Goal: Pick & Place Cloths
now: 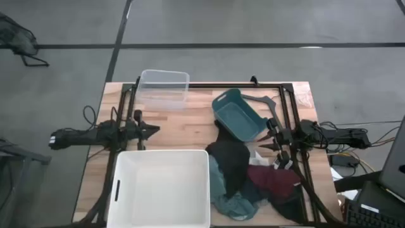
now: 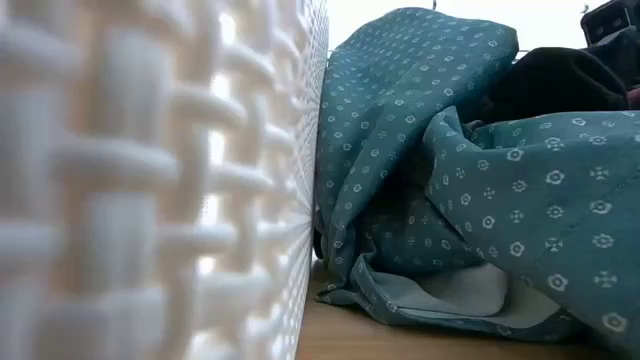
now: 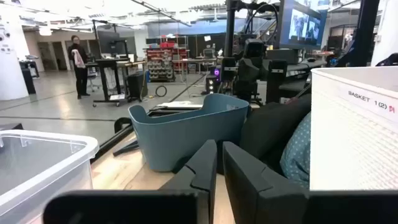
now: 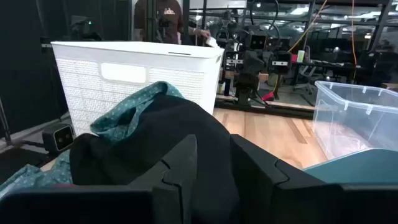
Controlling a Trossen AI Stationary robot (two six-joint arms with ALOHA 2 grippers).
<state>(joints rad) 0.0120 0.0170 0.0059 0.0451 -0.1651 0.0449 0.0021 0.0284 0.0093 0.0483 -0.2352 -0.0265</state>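
From my remote station I see the white tub [image 1: 162, 187] at the table's near edge, its label [image 3: 371, 101] reading "BASKET 1 (2)". The cloths [image 1: 250, 180], a heap of black, teal and maroon, lie against its right wall, blocking that side. The teal basket [image 1: 240, 114] stands just behind them; the clear bin [image 1: 164, 88] sits at the far edge. The left gripper [image 1: 154, 130] hovers closed and empty over bare wood. The right gripper [image 1: 267, 140], slightly parted, holds nothing beside the heap.

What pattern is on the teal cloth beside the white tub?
Small white floral dots on the teal cloth, clearest in low view.
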